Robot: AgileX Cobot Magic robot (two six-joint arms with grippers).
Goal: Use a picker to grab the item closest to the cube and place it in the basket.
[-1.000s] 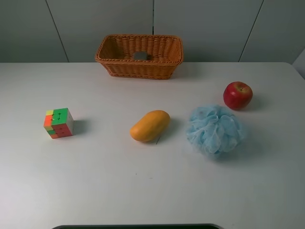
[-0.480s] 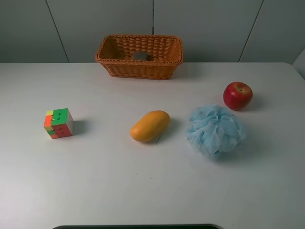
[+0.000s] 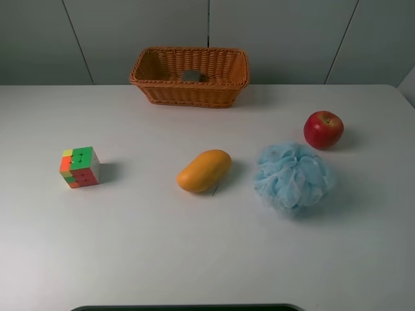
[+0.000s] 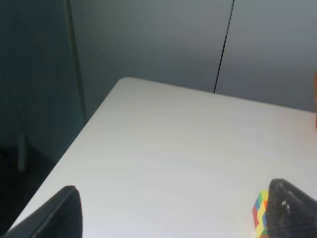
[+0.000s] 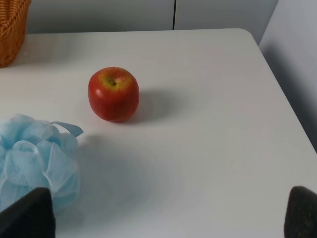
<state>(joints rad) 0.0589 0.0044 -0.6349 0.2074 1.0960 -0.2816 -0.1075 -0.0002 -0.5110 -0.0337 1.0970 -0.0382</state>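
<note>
Now, nothing grasped: left pincer (image 4: 173,210) and right pincer (image 5: 168,213) both spread apart, clear of worktop (image 3: 149,246). Mango (image 3: 203,171) nearest cube (image 3: 80,167), at its 3 o'clock; basket (image 3: 189,76) at mango's 12. Risk: rounded mango rolling from pinch, or loofah (image 3: 292,176) grabbed instead.

Woven wicker basket (image 3: 189,91), fluffy mesh puff (image 3: 292,177), glossy apple (image 3: 323,129), matt table (image 3: 207,253)
</note>
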